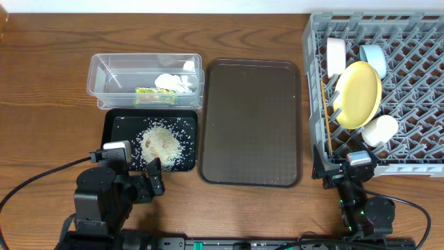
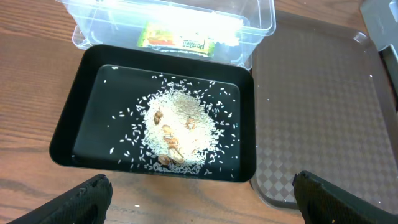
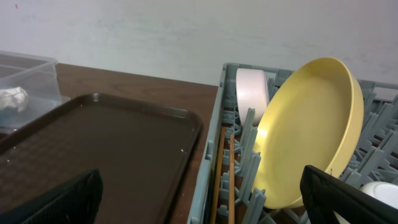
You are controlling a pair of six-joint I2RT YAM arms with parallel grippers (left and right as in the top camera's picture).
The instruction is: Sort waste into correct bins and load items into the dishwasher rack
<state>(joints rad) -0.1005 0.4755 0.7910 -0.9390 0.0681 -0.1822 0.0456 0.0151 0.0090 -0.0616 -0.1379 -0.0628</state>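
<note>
The grey dishwasher rack (image 1: 416, 69) at the right holds the yellow plate (image 1: 359, 94) on edge, a white bowl (image 1: 336, 54), a light blue bowl (image 1: 374, 57), a small white cup (image 1: 380, 130) and two chopsticks (image 1: 327, 118). The plate (image 3: 311, 137) and chopsticks (image 3: 227, 168) also show in the right wrist view. The clear tub (image 1: 144, 82) holds the green-yellow wrapper (image 1: 155, 95) and white paper scraps (image 1: 175, 82). The black tray (image 1: 151, 140) holds rice scraps (image 2: 180, 127). My left gripper (image 2: 199, 202) is open and empty, just short of the black tray. My right gripper (image 3: 199, 199) is open and empty by the rack's near left corner.
A large dark brown serving tray (image 1: 251, 121) lies between the bins and the rack, with nothing on it. A single rice grain lies on the wood in front of the black tray. Black cables run along the table's front edge behind both arms.
</note>
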